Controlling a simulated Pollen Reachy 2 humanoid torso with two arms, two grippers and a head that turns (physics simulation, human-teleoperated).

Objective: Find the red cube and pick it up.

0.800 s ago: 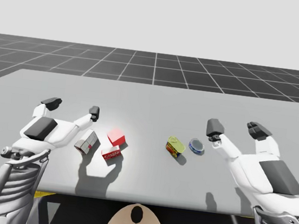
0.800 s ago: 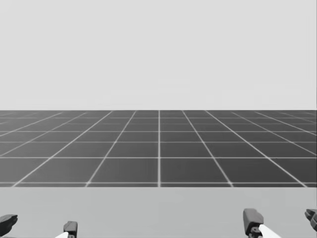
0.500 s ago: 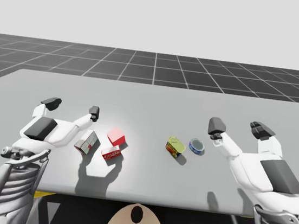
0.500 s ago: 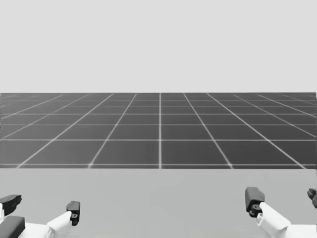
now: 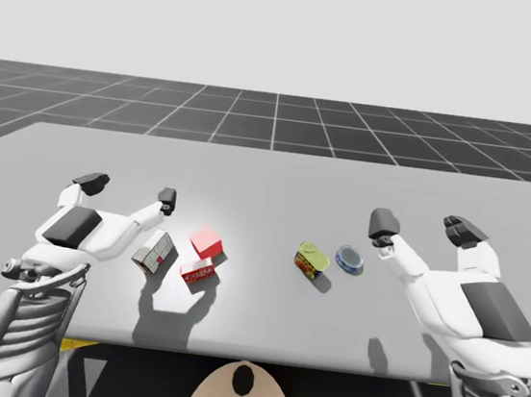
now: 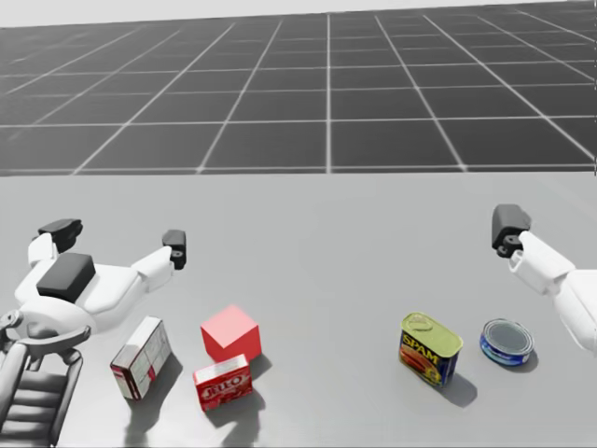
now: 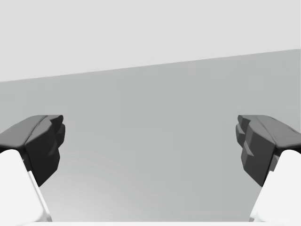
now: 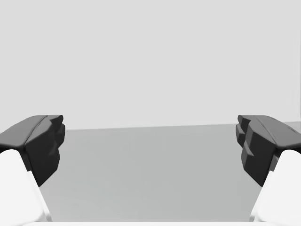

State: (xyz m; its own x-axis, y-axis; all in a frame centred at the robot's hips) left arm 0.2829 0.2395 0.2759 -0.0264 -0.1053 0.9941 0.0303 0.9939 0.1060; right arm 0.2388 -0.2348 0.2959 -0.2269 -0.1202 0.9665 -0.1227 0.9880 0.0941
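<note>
Left pincer (image 5: 129,188), right pincer (image 5: 421,226) both spread wide; arms stretched forward, well apart.

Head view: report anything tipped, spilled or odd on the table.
Nothing spilled or damaged. The small red box crowds the red cube on its near side, and the white box sits skewed beside them.

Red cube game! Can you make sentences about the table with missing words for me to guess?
The small box in front of the red cube is coloured ___. The rectangular can beside the flat round blue can is ___. My left gripper and my right gripper are both ___, holding nothing. The red cube lies nearer my ___ gripper.
Missing words: red, yellow, open, left.
</note>
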